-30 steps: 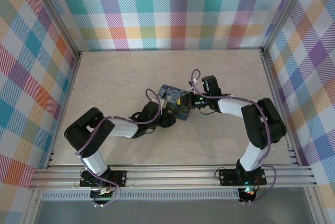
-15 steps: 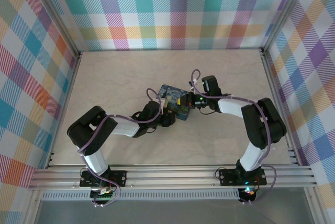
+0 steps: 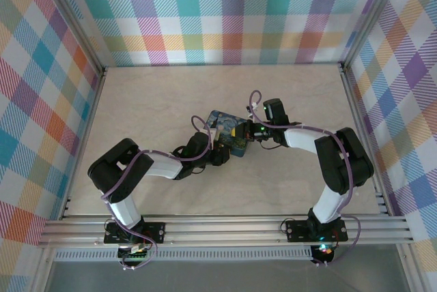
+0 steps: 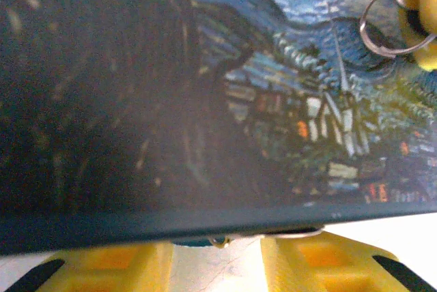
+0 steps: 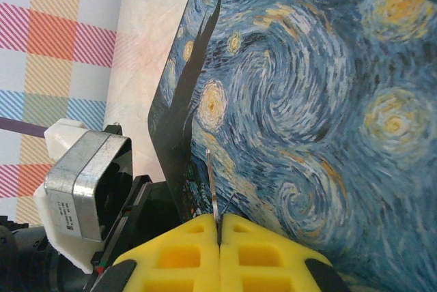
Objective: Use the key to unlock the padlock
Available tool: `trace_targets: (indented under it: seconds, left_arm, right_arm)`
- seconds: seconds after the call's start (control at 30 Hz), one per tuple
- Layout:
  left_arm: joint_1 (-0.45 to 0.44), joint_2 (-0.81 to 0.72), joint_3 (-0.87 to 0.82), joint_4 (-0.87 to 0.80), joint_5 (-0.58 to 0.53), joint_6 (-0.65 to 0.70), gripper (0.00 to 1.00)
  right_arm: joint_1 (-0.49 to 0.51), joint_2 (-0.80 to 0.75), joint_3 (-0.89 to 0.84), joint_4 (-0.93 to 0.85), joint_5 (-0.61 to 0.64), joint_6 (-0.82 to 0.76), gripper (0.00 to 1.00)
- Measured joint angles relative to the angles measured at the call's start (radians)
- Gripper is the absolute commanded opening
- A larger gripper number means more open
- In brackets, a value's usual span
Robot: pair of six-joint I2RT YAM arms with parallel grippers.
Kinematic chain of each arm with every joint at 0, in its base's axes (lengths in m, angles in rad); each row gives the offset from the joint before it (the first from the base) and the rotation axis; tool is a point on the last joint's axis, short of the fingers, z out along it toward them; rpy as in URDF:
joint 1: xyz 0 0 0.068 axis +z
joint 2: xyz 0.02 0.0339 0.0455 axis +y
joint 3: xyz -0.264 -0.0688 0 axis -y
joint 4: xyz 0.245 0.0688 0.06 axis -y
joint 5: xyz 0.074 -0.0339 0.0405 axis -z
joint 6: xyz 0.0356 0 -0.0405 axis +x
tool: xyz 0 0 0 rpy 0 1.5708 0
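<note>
your right pincer (image 5: 218, 227) is clenched on the key ring (image 5: 212, 183) before the tin (image 5: 307, 101) ahead, likely readying for the padlock (image 4: 212, 240), which seems tucked between your left pincer's (image 4: 217, 258) parted fingers to steady it, though i cannot tell if they grip.

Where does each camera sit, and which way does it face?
Top external: above and behind the arms, looking down at the table; both arms show, left gripper and right gripper at the tin.
Left wrist: on the left arm, facing the tin close up; its yellow fingers apart at the bottom.
Right wrist: on the right arm, looking along the tin; its shut fingers pinch a ring.
Shared: both wrist views show tin and ring.
</note>
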Motion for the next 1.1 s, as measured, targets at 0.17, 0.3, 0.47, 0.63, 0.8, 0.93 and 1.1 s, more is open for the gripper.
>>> trace_targets:
  seconds: [0.17, 0.3, 0.47, 0.63, 0.8, 0.93, 1.1]
  left_arm:
    - [-0.001, 0.000, 0.000, 0.002, -0.011, -0.014, 0.37]
    - [-0.004, 0.000, 0.000, 0.002, -0.020, -0.015, 0.36]
    - [-0.006, 0.000, 0.000, 0.002, -0.034, -0.026, 0.36]
    - [-0.012, 0.004, 0.006, 0.000, -0.045, -0.038, 0.35]
    - [-0.019, 0.011, 0.016, -0.002, -0.057, -0.041, 0.35]
    - [-0.025, 0.019, 0.024, -0.003, -0.065, -0.044, 0.34]
    - [-0.026, 0.021, 0.027, -0.006, -0.069, -0.052, 0.32]
  right_arm:
    - [0.000, 0.000, 0.000, 0.000, -0.001, 0.000, 0.00]
    - [0.000, 0.000, 0.000, 0.000, -0.002, 0.000, 0.00]
    - [0.000, 0.000, 0.000, 0.000, -0.002, 0.003, 0.00]
    - [0.000, 0.000, 0.000, 0.001, -0.002, 0.003, 0.00]
    - [0.000, 0.000, 0.000, 0.002, -0.002, 0.004, 0.00]
    - [0.000, 0.000, 0.000, 0.003, -0.002, 0.004, 0.00]
    - [0.000, 0.000, 0.000, 0.005, 0.002, 0.006, 0.00]
